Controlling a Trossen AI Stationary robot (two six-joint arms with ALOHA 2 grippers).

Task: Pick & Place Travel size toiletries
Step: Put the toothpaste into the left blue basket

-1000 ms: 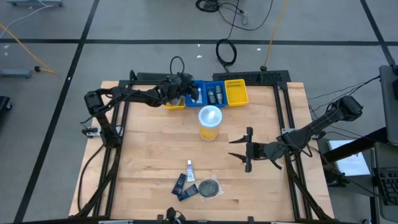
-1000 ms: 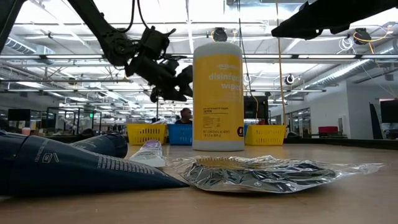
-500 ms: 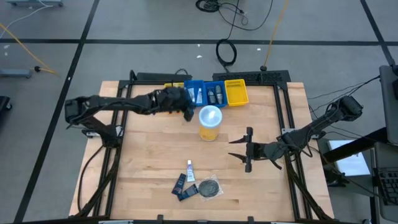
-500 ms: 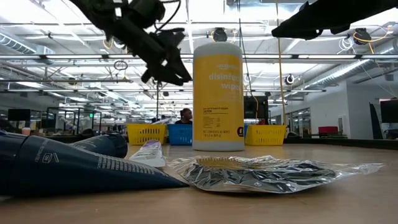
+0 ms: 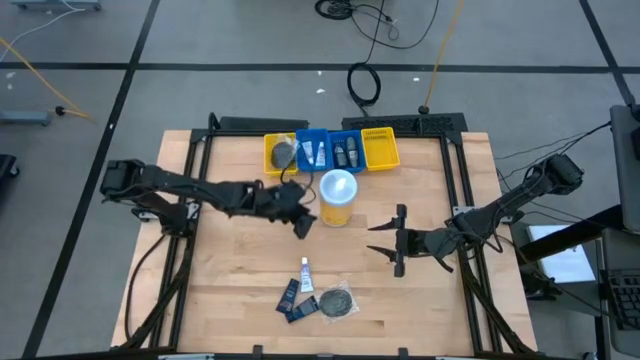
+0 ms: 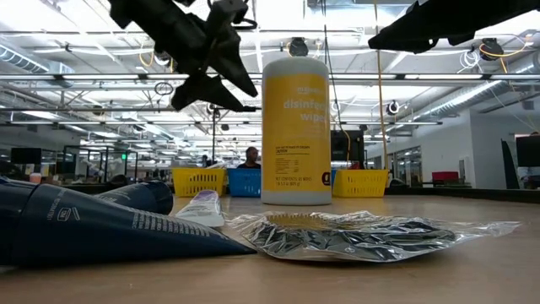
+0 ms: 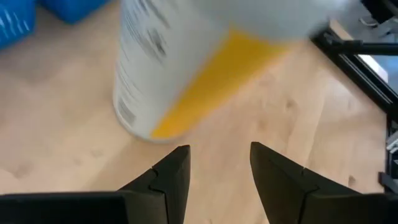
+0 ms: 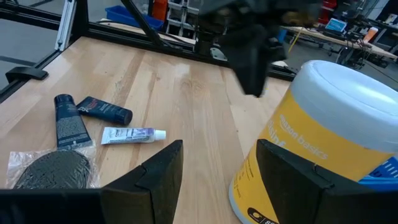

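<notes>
Near the front edge lie a white tube [image 5: 305, 268], two navy tubes [image 5: 288, 293] [image 5: 303, 308] and a round grey packet [image 5: 337, 301] in clear foil, all flat on the wood. Another dark round packet [image 5: 284, 153] lies in the far yellow bin [image 5: 270, 158]. My left gripper [image 5: 302, 221] hangs open and empty above the table, just left of the yellow canister [image 5: 337, 196]; its own view shows the canister [image 7: 186, 62] ahead of the open gripper [image 7: 217, 168]. My right gripper [image 5: 378, 238] stands open and empty right of the canister, pointing toward the tubes [image 8: 68, 121].
A row of bins stands at the far edge: two blue ones [image 5: 312, 150] [image 5: 347, 150] holding small items and a yellow one [image 5: 380, 148] at each end. The tall canister [image 6: 295, 127] stands mid-table between both grippers. Bare wood lies left of the tubes [image 5: 220, 270].
My left gripper has swung away from the far yellow bin toward the table's near edge, ending beside the canister, and has tipped less steeply downward. It stays open. The dark packet in the yellow bin, earlier hidden under the arm, now shows.
</notes>
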